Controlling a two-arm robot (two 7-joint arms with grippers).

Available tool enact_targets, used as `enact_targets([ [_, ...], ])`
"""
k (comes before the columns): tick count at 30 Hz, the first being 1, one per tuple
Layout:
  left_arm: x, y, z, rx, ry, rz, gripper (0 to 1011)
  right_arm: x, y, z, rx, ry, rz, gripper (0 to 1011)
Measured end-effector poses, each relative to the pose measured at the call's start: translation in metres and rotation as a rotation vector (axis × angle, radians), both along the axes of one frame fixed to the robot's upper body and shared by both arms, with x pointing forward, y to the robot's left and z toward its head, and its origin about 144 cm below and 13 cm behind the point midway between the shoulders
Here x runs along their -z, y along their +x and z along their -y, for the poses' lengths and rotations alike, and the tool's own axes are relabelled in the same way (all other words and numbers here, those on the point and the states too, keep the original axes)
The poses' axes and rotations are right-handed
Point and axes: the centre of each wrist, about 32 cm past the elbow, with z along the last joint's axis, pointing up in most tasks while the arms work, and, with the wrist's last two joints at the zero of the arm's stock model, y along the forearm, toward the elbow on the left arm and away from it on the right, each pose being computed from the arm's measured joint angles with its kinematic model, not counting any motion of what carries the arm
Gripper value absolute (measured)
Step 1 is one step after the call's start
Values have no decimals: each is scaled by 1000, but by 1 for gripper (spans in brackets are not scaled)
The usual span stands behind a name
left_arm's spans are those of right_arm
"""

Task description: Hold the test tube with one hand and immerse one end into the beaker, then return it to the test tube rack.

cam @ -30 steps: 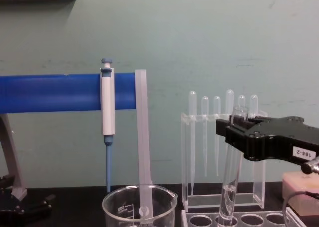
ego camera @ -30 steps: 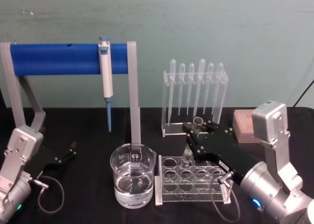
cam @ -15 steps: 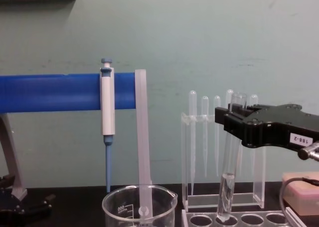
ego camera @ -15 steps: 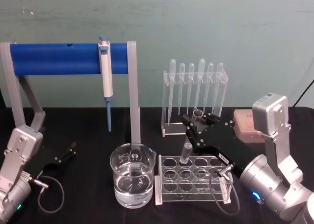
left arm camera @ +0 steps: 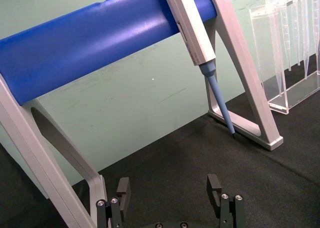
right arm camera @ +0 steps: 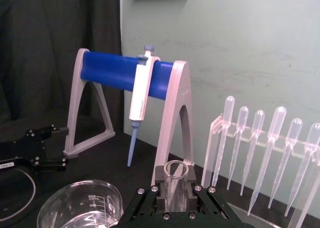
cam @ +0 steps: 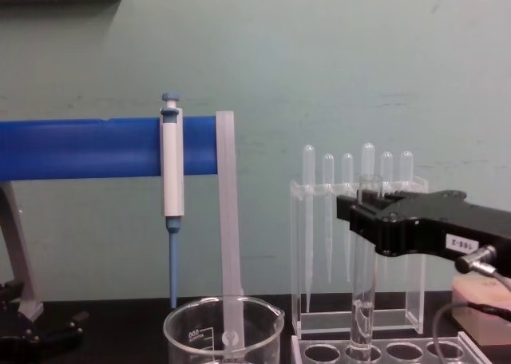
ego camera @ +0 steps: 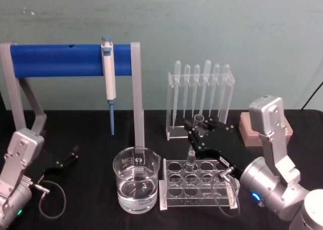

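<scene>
The clear glass test tube [cam: 364, 268] is standing upright now, its base lowering into the clear plastic rack [ego camera: 198, 184] beside the water-filled glass beaker [ego camera: 136, 185]. The black right gripper [cam: 369, 214] is clenching it; returning seems nearly complete. The left gripper [left arm camera: 169, 198], fingers spread, is idling above the counter [ego camera: 91, 210].

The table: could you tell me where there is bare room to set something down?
Bare black table lies between the blue stand and the beaker, also ahead of the left gripper. It is crowded right of the beaker: tube rack, pipette rack, right gripper holding the test tube.
</scene>
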Motion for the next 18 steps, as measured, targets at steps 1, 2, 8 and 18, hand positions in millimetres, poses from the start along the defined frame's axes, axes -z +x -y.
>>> enact_targets([
  [1, 0, 0, 0, 0, 0, 0, 1000, 1, 1, -1, 0, 0, -4, 225],
  [2, 0, 0, 0, 0, 0, 0, 1000, 2, 3, -2, 0, -1, -12, 225],
  [8, 0, 0, 0, 0, 0, 0, 1000, 6, 9, -6, 8, -10, -49, 225],
  [18, 0, 0, 0, 0, 0, 0, 1000, 8, 13, -10, 25, -26, -95, 227],
])
